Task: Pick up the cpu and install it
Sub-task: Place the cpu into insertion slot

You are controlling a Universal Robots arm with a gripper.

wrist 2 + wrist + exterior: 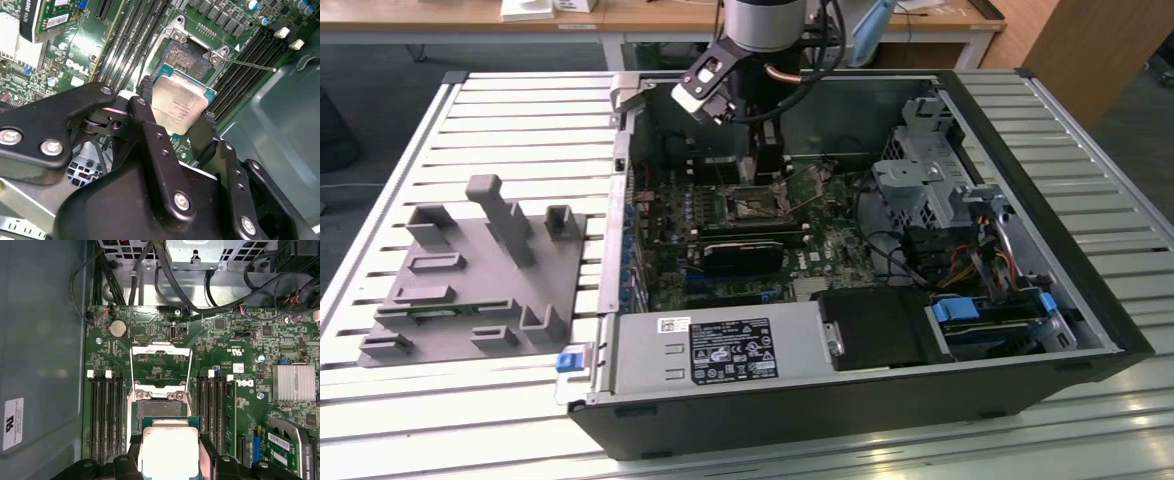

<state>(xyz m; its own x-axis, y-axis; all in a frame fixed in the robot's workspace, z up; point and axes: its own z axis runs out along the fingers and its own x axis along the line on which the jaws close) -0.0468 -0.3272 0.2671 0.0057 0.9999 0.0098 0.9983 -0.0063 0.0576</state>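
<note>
As I hold the cpu (180, 102) clamped by two opposite edges between the jaws, I judge that I am in the carrying and placing step. The chip hangs close over the open socket (159, 409) on the motherboard (225, 340) and is not yet seated in it. I think lowering it calls for squaring its corners to the socket and a very gentle descent.

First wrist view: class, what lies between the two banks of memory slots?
The open socket, and at its edge the cpu held in the gripper, as the first wrist view shows.
</note>
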